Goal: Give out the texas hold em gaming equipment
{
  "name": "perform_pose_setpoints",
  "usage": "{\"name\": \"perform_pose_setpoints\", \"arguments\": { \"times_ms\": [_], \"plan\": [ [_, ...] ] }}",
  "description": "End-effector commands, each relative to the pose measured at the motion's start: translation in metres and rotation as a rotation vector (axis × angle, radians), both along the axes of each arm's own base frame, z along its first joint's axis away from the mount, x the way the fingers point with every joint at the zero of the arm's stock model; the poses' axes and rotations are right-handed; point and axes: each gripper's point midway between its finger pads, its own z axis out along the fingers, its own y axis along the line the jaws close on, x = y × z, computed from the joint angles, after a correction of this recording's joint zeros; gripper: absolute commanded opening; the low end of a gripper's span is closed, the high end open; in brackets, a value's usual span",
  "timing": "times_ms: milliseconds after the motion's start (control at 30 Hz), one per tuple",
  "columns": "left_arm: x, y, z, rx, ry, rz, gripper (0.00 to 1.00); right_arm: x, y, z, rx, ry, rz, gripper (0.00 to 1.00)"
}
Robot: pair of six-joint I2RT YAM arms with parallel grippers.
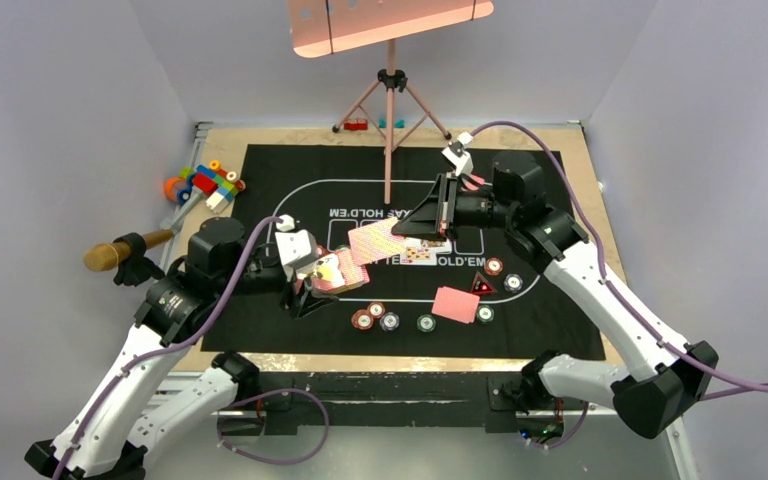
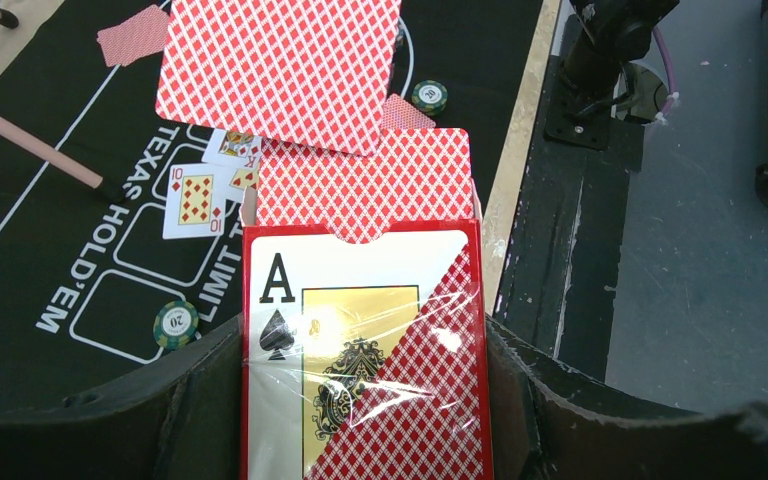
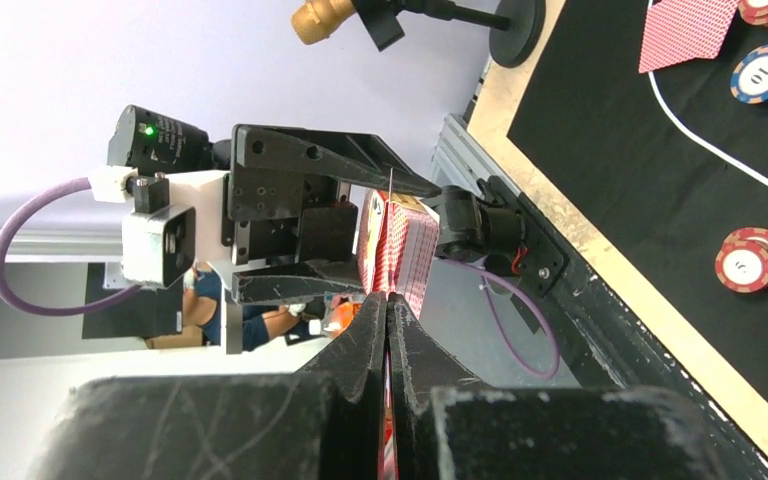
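- The left gripper (image 2: 365, 392) has its two fingers clamped on the sides of a red cellophane-wrapped card box with an ace of spades on its face (image 2: 360, 330). It holds the box over the near-left part of the black printed mat (image 1: 560, 300), with the open mouth pointing far and to the right.
- A stack of pink-red-backed cards (image 2: 365, 185) stands out of that mouth.
- The right gripper (image 3: 388, 322) has its fingers pressed together on one pink-red-backed playing card (image 2: 280, 70), seen edge-on in the right wrist view.
- This card hangs between the two grippers, just beyond the box's mouth. Its long axis runs roughly along the line from the box to the right fingers.
- In the left wrist view, the card's near edge overlaps the protruding stack; I cannot tell whether they touch.
- My judgement is that the coming move turns on this line: drawing far-right along the box's axis should free the card.
- The right arm holds the card, so it is the one to deal it.
- Face-up cards (image 1: 420, 252) lie just near of the right gripper, and a face-down card (image 1: 455, 303) lies near-right among striped chips (image 1: 375, 315).
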Motion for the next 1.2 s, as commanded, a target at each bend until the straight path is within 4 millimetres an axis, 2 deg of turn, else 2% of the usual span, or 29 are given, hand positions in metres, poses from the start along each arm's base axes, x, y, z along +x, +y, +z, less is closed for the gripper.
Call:
{"name": "perform_pose_setpoints", "arguments": {
  "times_ms": [0, 100, 367, 533, 733, 833, 933, 1067, 1167],
  "plan": [
    [0.001, -0.002, 0.022, -0.046, -0.069, -0.009, 0.00, 0.002, -0.009, 0.022, 0.046, -0.059, -0.010, 0.00],
    [0.001, -0.001, 0.023, -0.047, -0.073, -0.009, 0.00, 0.013, -0.018, 0.011, 0.024, -0.047, -0.044, 0.00],
    [0.000, 0.000, 0.021, -0.041, -0.070, -0.008, 0.00, 0.043, -0.034, -0.040, -0.027, 0.028, -0.118, 0.00],
    [0.000, -0.001, 0.023, -0.046, -0.072, -0.010, 0.00, 0.067, -0.036, -0.088, -0.097, 0.070, -0.165, 0.00],
    [-0.001, -0.001, 0.024, -0.047, -0.067, -0.011, 0.00, 0.108, -0.039, -0.158, -0.239, 0.100, -0.263, 0.00],
    [0.000, -0.001, 0.024, -0.045, -0.066, -0.010, 0.00, 0.120, -0.037, -0.189, -0.271, 0.136, -0.278, 0.00],
    [-0.001, -0.001, 0.024, -0.045, -0.066, -0.011, 0.00, 0.124, -0.036, -0.221, -0.320, 0.174, -0.291, 0.00],
    [0.000, -0.002, 0.023, -0.047, -0.065, -0.012, 0.00, 0.122, -0.033, -0.252, -0.359, 0.213, -0.283, 0.00],
    [0.000, -0.001, 0.023, -0.048, -0.063, -0.011, 0.00, 0.121, -0.024, -0.258, -0.345, 0.205, -0.258, 0.00]
  ]
}}
